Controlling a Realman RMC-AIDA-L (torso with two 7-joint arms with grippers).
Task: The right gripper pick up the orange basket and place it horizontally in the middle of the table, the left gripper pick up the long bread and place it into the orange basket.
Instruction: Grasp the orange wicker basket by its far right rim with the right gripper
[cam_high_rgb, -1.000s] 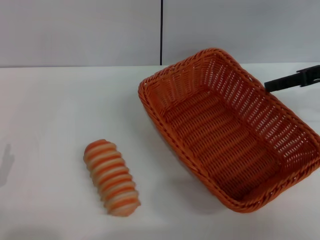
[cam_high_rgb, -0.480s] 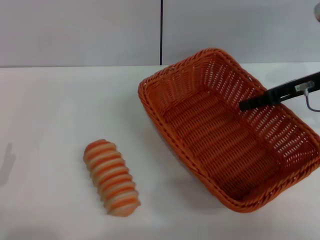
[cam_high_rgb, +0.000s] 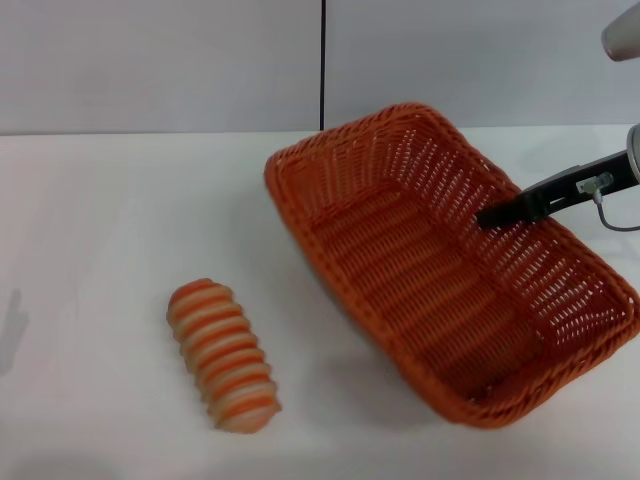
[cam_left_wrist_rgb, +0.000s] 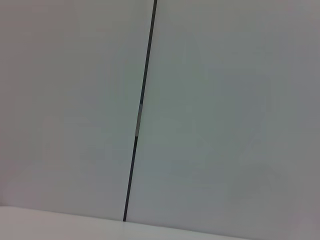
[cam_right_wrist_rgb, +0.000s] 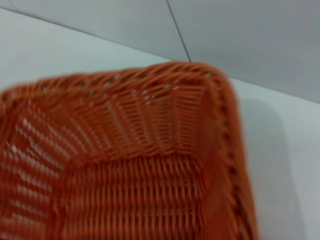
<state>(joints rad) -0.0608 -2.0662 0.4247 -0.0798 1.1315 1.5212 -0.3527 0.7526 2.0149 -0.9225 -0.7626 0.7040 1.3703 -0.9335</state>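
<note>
The orange basket (cam_high_rgb: 440, 265) is seen on the table (cam_high_rgb: 100, 220), set diagonally, towards 3 o'clock from the long bread (cam_high_rgb: 222, 355). The right gripper (cam_high_rgb: 497, 214) is placed at its 2 o'clock wall; whether its fingers are spread cannot be told

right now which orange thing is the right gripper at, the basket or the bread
The basket: the right gripper sits at its far side wall, reaching in over the rim. The bread lies apart on the table, untouched.
</note>
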